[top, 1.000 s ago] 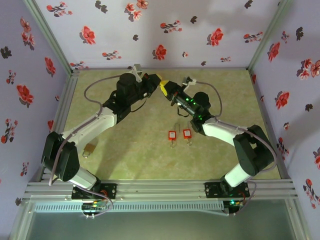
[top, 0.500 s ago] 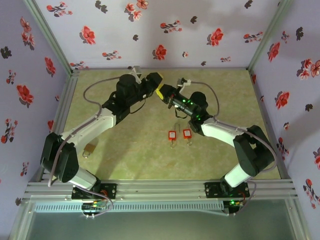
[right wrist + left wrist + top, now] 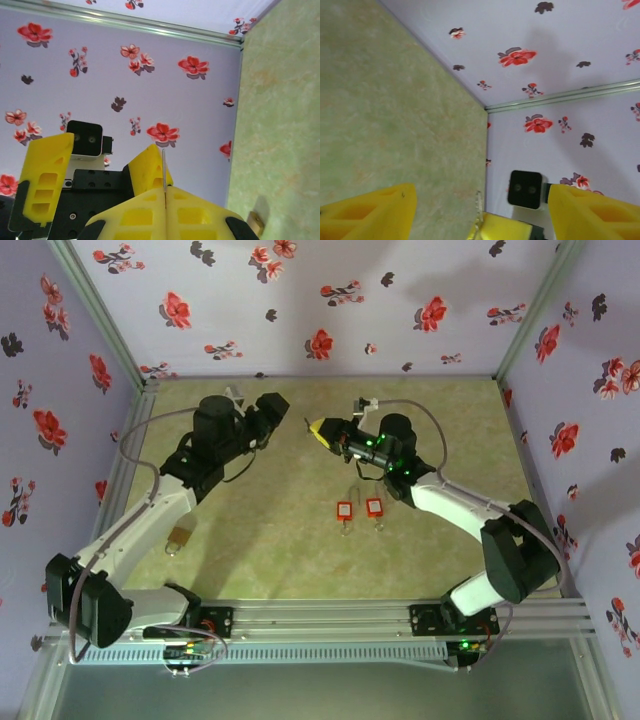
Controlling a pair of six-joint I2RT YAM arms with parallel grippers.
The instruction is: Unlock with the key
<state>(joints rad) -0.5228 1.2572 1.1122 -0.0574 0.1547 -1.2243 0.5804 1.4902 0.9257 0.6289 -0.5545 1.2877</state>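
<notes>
Between R gripper (image 3: 165,196) tips: key (image 3: 163,167) pinched, blade sticking out.

A mottled green table (image 3: 300,560) carried a brass padlock (image 3: 179,538) near its left edge. Near the middle lay two red-tagged keys side by side, a left key (image 3: 345,512) and a right key (image 3: 374,508), well apart from the padlock.
</notes>
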